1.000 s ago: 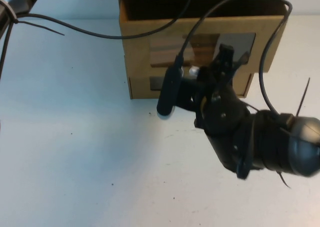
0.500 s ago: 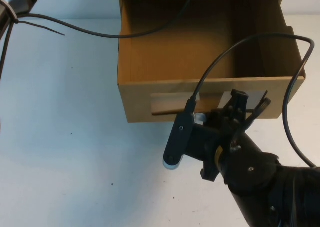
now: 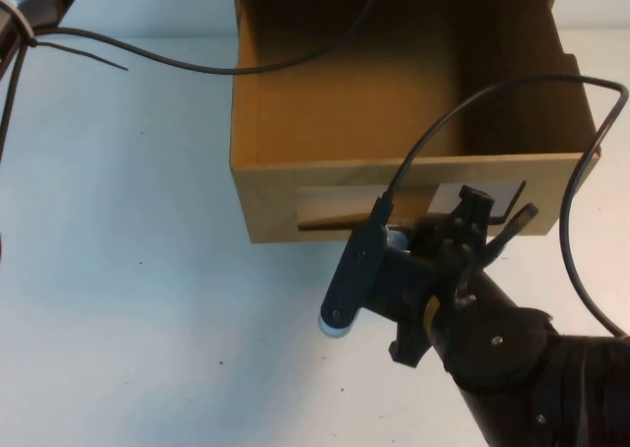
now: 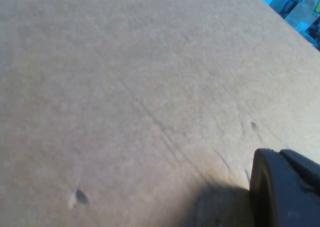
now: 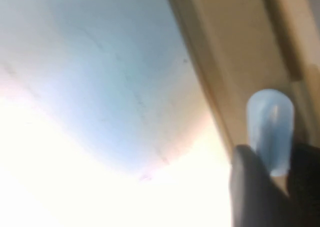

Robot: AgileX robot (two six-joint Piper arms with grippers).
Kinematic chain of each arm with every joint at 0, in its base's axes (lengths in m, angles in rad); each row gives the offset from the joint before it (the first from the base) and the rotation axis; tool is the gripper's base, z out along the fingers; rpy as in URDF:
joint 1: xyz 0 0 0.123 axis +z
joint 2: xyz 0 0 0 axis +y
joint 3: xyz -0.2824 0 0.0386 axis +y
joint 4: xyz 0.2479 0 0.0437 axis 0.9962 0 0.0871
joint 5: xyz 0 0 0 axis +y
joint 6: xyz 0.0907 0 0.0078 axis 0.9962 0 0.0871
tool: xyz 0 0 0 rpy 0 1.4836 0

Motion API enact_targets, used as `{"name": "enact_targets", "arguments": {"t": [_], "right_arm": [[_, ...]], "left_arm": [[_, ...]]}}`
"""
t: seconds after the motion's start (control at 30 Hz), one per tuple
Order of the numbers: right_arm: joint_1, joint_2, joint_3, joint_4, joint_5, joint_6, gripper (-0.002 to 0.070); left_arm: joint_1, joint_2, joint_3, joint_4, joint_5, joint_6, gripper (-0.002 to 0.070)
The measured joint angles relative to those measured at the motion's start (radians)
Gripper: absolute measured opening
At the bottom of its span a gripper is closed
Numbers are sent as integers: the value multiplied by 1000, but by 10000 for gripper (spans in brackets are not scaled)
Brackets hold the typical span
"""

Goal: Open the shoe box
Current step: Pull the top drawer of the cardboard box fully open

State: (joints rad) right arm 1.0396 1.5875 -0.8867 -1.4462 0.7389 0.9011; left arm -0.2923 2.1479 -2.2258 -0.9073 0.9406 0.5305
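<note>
1. The right gripper [image 3: 497, 213] is at the near front wall of the shoe box [image 3: 394, 183], beside its cutout. Whether it is clenched on the wall or released cannot be told.
2. A further pull could drag the drawer out of its sleeve.
3. The gripper's cable [image 3: 551, 76] arcs over the drawer and might snag on a wall.
4. The left gripper [image 4: 282, 187] is close against plain cardboard at the box's far side, its state unclear.
5. The drawer stands out towards the near side of the table [image 3: 128, 270], and only bare cardboard shows inside it.
</note>
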Motion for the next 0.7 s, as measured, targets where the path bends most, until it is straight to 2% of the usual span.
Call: {"name": "enact_targets", "arguments": {"t": [0.2,0.33,0.57,0.7], "right_arm": [[6,-26,11,11,-47,15,375],[6,-83,11,13,-116,16,482],[6,-254,11,5,-330,19,513],[6,-369,11,1,-355,19,496]], "left_arm": [[0,-4,0,2,-20,-1,-6],[-4,-30,11,27,-54,-1,-6],[0,-121,28,110,-84,-1,-6],[0,-214,28,142,-72,-3,-6]]}}
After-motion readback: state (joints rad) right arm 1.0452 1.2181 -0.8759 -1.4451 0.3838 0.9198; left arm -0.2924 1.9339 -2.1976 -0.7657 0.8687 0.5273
